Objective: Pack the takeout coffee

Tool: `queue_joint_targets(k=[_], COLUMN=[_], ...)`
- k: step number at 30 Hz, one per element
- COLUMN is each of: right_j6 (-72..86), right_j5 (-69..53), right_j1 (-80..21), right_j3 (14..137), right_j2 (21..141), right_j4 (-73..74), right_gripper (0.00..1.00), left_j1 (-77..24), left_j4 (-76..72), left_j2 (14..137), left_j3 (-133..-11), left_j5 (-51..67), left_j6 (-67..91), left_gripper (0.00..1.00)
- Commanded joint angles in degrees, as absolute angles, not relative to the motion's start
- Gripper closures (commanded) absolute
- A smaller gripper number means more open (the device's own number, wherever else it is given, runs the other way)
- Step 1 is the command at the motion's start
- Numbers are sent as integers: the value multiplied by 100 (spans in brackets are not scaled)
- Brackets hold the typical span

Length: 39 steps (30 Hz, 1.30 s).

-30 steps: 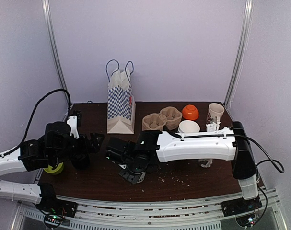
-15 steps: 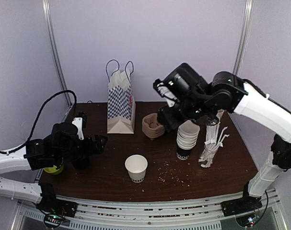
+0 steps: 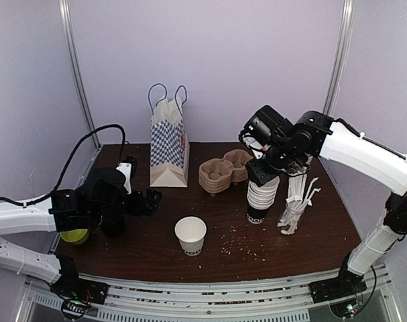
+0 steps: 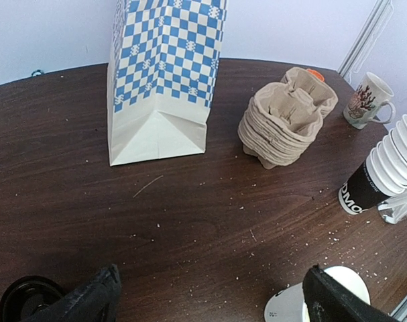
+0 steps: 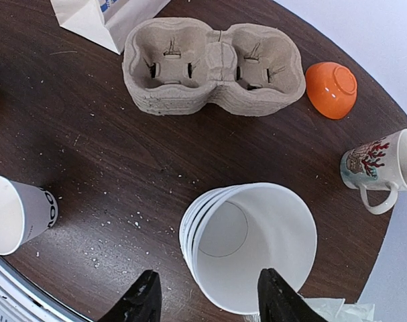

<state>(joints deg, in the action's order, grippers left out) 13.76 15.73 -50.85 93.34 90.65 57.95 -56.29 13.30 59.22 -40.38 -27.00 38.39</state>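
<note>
Barely begun: lidless white paper cup (image 3: 190, 235) near worktop's (image 3: 290, 248) front edge, brown pulp carrier tray (image 3: 223, 171) unfilled; left gripper (image 4: 210, 298) wide, right gripper (image 5: 206, 302) part-open, both empty.

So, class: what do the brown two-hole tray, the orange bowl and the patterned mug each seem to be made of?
The tray: moulded paper pulp, matte; rough fibrous surface, soft edges. The orange bowl: plastic or glazed ceramic, cannot tell; smooth, even colour. The mug: likely glazed ceramic; glossy white, printed pattern.
</note>
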Motion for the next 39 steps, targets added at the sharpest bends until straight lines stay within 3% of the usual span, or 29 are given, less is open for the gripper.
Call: queue_joint_targets(k=[1,9,23,31,39], right_j6=[1254,1145,1192,1351,1466], right_j5=[1423,1288,1325,1995,1645], right_j1=[-4954,-4732,-4689,-4220,-3013], right_j3=[9197,9061,9238,9755,10053], right_j2=[9262,9596,9841,9622,9786], right_j4=[5705,5535,5590,5574,4900], right_gripper=[50,63,99,100,100], left_j1=[-5561,-5479,-5329,-5254,-5160], left_j4=[999,835,817,792,735], left_j2=[5899,5861,5749,5685,5669], left_j3=[-4144,-3948,-3854,-3835,-3787], left_j5=[-2593,-2412,-2269,-2229,-2086], left_j6=[3648,3683,3624,3568,3548], left_gripper=[2,2,2,2,2])
